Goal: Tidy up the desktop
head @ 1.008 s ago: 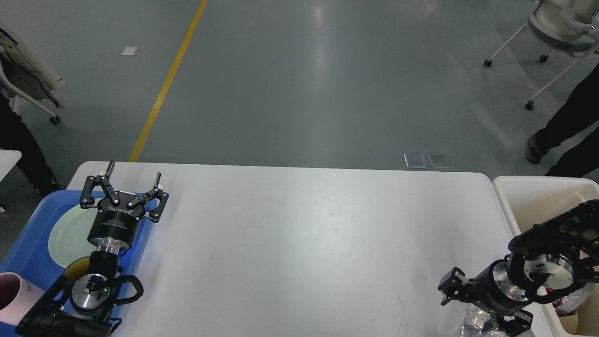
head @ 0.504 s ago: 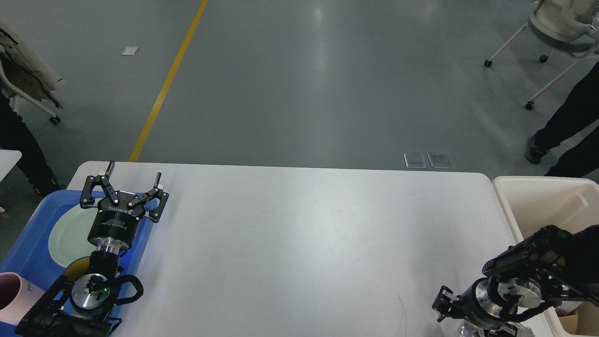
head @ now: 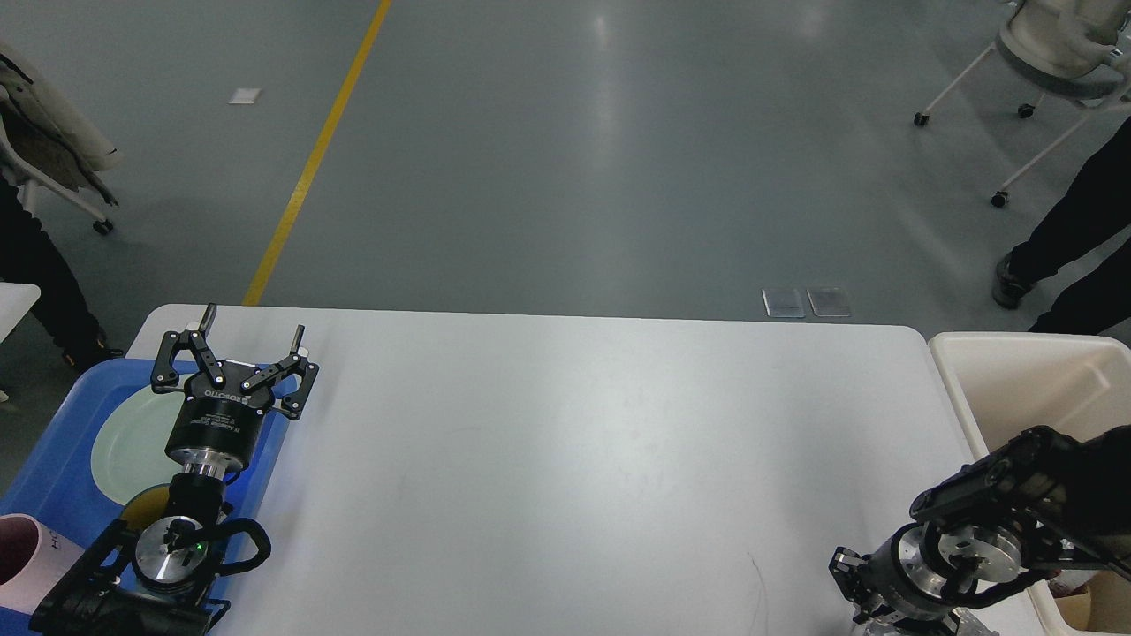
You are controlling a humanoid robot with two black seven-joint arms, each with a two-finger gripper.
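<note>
The desktop [head: 574,459] is a wide white tabletop with rounded corners. My left gripper [head: 254,322] is open and empty, pointing away from me over the table's left edge, above the blue tray [head: 53,459]. My right gripper [head: 870,601] is at the table's front right corner, pointing down at the view's bottom edge. Its fingers are cut off, so I cannot tell how they stand. A scrap of crinkled silvery material [head: 884,627] shows just beneath it.
The blue tray holds a pale green plate [head: 124,442], a yellow item [head: 141,505] and a pink cup [head: 22,548]. A cream bin [head: 1016,371] stands at the table's right end with cardboard [head: 1082,609] inside. People and wheeled chairs stand on the floor beyond.
My right arm has dropped toward the bottom edge of the view, so most of the silvery material is now hidden or cut off. My left arm has not moved.
</note>
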